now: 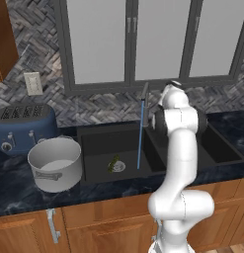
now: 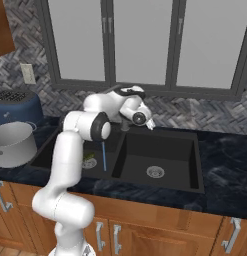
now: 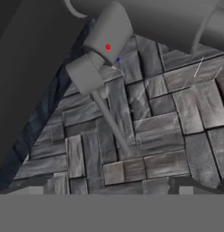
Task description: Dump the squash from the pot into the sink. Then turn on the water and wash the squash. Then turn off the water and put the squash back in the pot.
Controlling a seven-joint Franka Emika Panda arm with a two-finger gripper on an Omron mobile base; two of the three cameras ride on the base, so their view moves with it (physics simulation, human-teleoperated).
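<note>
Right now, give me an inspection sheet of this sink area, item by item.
Surface: dark marbled counter over wooden cabinets.
Sink: black, two basins; a thin blue stream of water falls from the faucet into the left basin.
Squash: lying in that basin by the round drain, beside the stream.
Pot: upright on the counter beside the sink, nothing seen inside.
Clutter: blue toaster behind the pot.
Gripper: raised at the back of the sink near the faucet base; the hand view looks at the faucet's lever; cannot tell how the jaws stand.
Cables: nothing seen.
Surroundings: herringbone tile wall, wall outlet, window panels.
</note>
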